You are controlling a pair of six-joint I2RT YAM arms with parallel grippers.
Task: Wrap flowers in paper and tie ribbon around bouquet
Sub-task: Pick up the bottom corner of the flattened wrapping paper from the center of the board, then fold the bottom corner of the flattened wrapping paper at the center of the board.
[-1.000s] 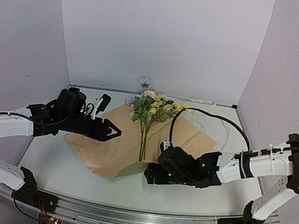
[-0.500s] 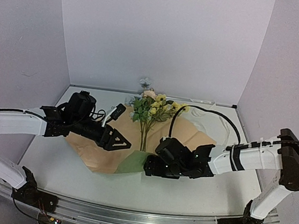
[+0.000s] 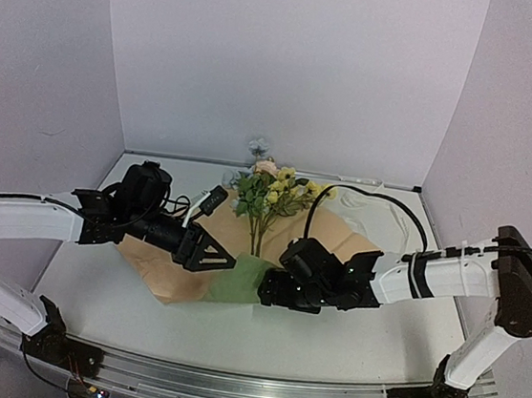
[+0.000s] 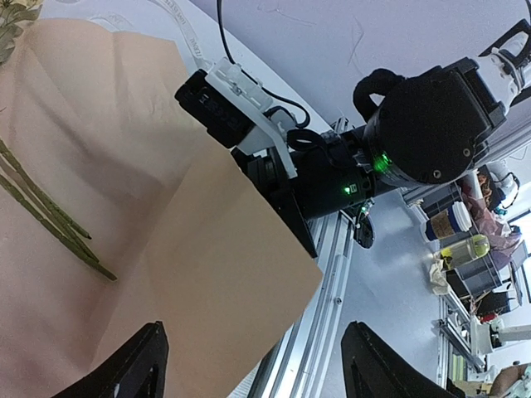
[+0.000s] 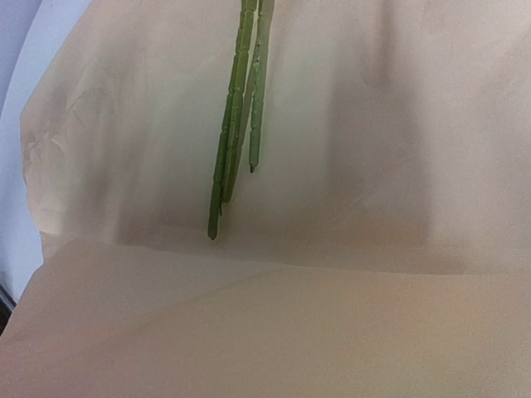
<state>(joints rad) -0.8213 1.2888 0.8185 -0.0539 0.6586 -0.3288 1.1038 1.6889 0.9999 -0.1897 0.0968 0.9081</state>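
The flowers (image 3: pixel 268 195) lie on the paper (image 3: pixel 157 273), its near flap seemingly lifted.

No text, brand, number or sign can be read in any view. The ribbon (image 4: pixel 187 46) is shown too small for lettering to be made out, and the labels on the jars (image 4: pixel 452 222) in the background are blurred.

Thin green flower stems (image 5: pixel 236 116) lie on the tan paper (image 5: pixel 373 124), whose near edge is folded over below them
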